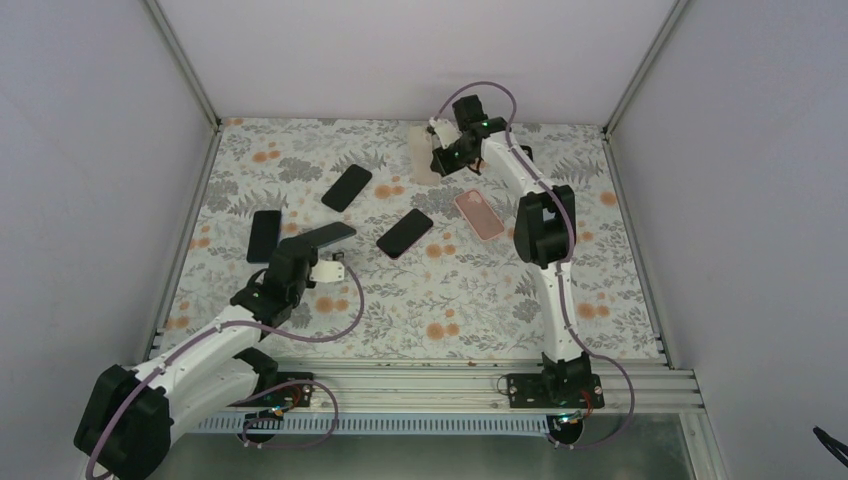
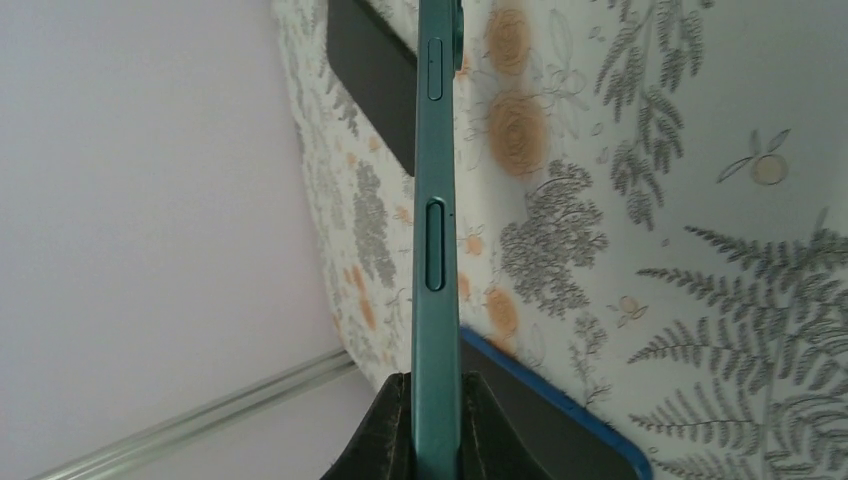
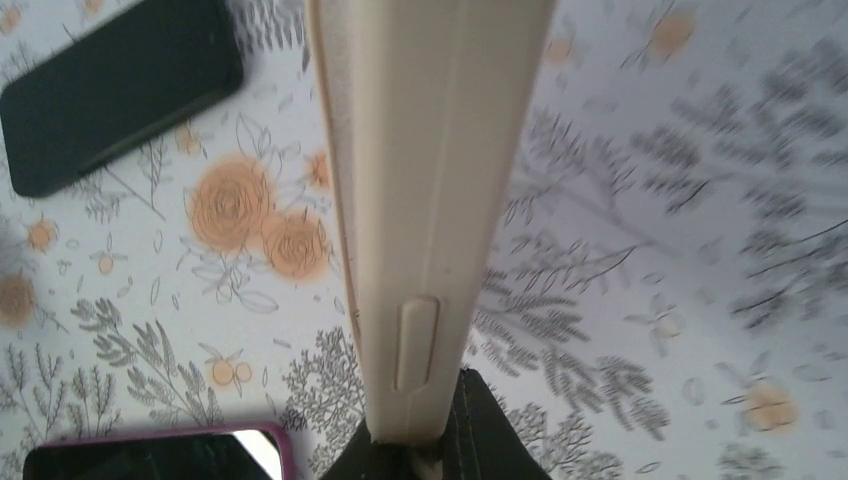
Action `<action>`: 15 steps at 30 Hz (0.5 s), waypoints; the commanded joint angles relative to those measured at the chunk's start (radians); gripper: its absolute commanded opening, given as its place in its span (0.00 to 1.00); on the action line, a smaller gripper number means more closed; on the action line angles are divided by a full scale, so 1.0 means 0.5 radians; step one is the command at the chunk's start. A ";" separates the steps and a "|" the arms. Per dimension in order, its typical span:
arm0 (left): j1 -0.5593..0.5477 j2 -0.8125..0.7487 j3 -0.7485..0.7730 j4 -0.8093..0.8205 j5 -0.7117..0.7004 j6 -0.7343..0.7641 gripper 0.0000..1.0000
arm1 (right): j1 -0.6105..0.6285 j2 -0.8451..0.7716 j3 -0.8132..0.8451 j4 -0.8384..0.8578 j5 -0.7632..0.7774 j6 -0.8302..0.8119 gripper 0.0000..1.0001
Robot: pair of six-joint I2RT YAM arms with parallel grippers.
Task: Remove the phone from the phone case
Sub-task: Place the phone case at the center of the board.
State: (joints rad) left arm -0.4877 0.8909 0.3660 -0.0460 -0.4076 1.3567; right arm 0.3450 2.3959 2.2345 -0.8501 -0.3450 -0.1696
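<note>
Loose phones crowd centre; table front free

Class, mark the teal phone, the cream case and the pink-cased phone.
teal phone [image 2: 437, 340]: left wrist view, side edge below the long button.
cream case [image 3: 430, 200]: right wrist view, side wall above the button cover.
pink-cased phone [image 1: 479, 215]: top view, its middle.

Five phones, one cream case

Teal phone and cream case: tops off-frame
</note>
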 commanded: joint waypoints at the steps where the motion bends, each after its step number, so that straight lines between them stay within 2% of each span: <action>1: -0.036 0.063 -0.040 -0.028 0.039 -0.152 0.02 | -0.009 0.053 0.016 -0.145 -0.173 0.053 0.03; 8: -0.095 0.296 -0.101 -0.004 0.032 -0.262 0.03 | -0.011 0.093 -0.070 -0.166 -0.169 0.061 0.03; 11: -0.136 0.400 -0.081 -0.073 0.035 -0.332 0.11 | -0.012 0.131 -0.062 -0.236 -0.195 0.029 0.05; 15: -0.192 0.420 -0.060 -0.270 0.116 -0.400 0.35 | -0.031 0.185 -0.043 -0.381 -0.296 -0.005 0.20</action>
State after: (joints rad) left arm -0.5613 1.0912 0.3317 -0.0425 -0.3965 1.2053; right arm 0.3439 2.4416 2.2055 -0.9604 -0.4210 -0.1596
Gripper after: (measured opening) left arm 0.260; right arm 0.146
